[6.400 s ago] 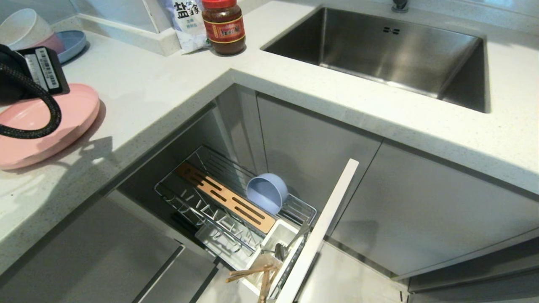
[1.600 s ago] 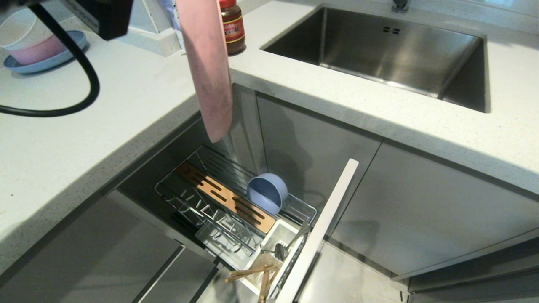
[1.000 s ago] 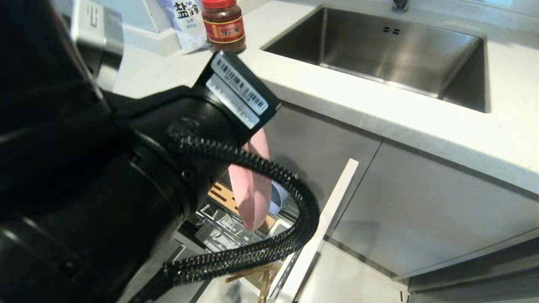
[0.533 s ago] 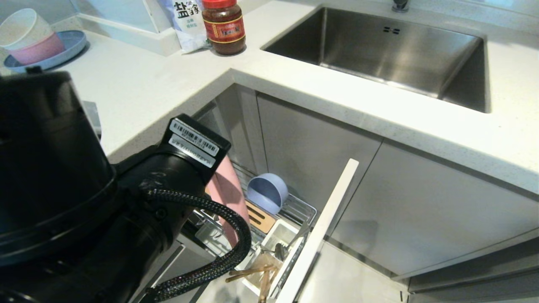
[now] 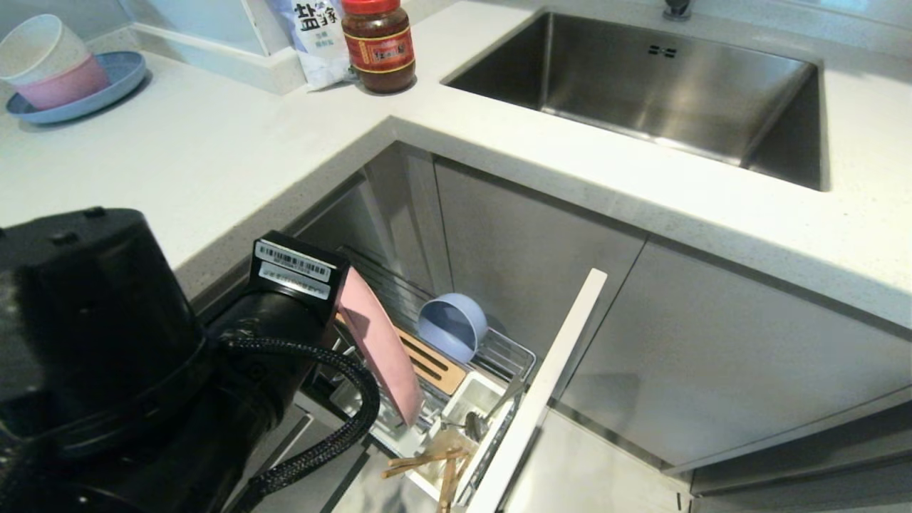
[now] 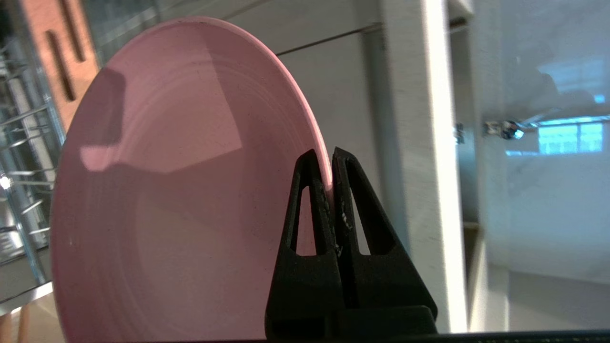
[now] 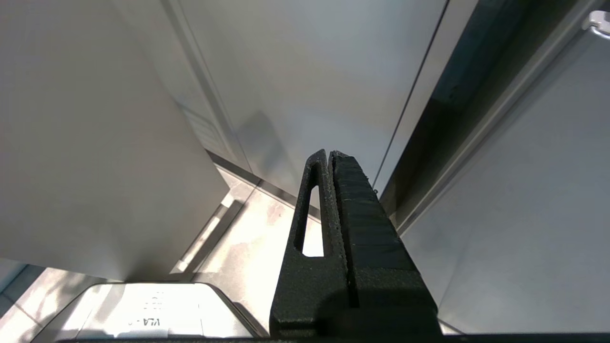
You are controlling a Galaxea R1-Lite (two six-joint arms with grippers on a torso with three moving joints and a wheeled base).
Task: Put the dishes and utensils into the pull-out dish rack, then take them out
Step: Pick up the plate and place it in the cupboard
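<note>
My left gripper [image 6: 329,157] is shut on the rim of the pale-pink plate [image 6: 181,190]. The plate [image 5: 377,349] stands on edge, tilted, low over the wire slots of the pull-out dish rack [image 5: 524,356]. Beyond the plate, the blue-grey bowl [image 5: 452,328] lies on its side in the rack, next to the slotted wooden block [image 5: 436,367]. The white utensil cup [image 5: 491,392] holds the steel spoon [image 5: 476,425], and the wooden chopsticks [image 5: 427,462] stick out at the rack's near end. My right gripper [image 7: 329,155] is shut and empty, parked out of the head view, facing cabinet fronts and floor.
The rack's pale cabinet front [image 5: 552,377] juts out on the right of the rack. On the counter [image 5: 214,142] stand a red-lidded jar [image 5: 377,46], a salt bag [image 5: 313,32] and stacked bowls [image 5: 46,60] on a blue plate. The steel sink [image 5: 605,71] is at the back right.
The left arm has carried the plate from the counter down and to the right, to just over the rack. The plate has turned from lying flat to tilted.
</note>
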